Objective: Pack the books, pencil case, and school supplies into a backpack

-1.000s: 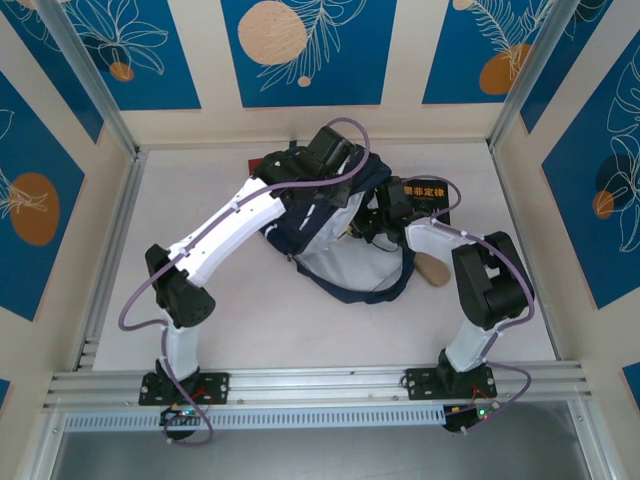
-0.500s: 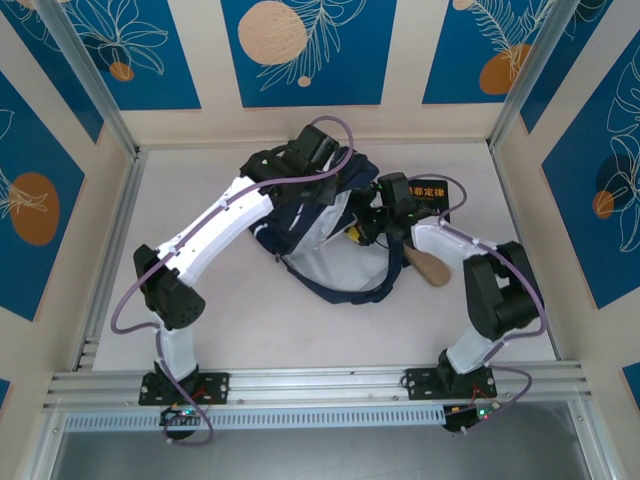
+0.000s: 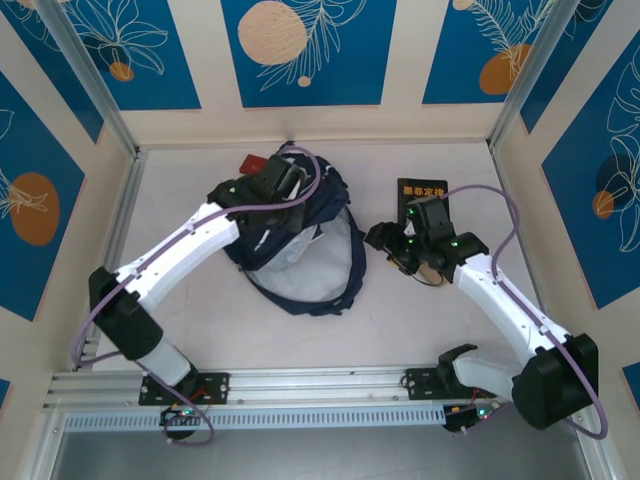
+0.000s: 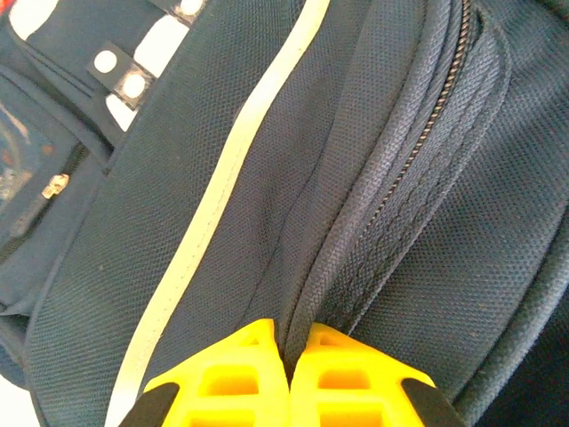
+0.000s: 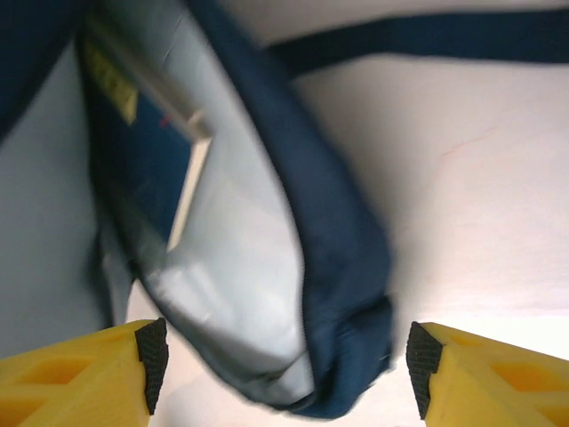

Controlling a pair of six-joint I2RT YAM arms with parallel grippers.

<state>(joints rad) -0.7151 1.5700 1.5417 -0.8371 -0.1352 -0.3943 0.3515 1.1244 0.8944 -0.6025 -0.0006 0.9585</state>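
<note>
Left hand (image 4: 289, 342): clenched on a raised fold of the large navy-blue fabric backpack (image 4: 373, 107), just beside the zipper seam (image 4: 418, 133) and near the thin white stripe (image 4: 240, 151).
Right hand (image 5: 286, 356): released, its fingers spread wide with nothing between them; it hovers just in front of the backpack's open rim.
Backpack position: it lies on the pale counter (image 3: 250, 330) between the two arms, with its mouth turned toward the right hand and its pale grey lining showing.
Backpack handling: probably soft and limp. A pinch lifts only the local fold, so the thick stitched rim or the zipper seam is the firmest hold. It will likely slide if pushed.
Inside: a flat dark blue book (image 5: 147, 160) with a pale edge appears to rest against the lining.
Outside: a thin black-covered book with yellow-orange characters (image 3: 421, 188) lies flat on the counter beyond the right hand, well apart from the backpack.
Black book handling: likely light, stiff and smooth-covered. Lying flat it offers little to grip, so a free edge is the place to take hold.
Risk: the mouth may sag shut if the fold slips.
</note>
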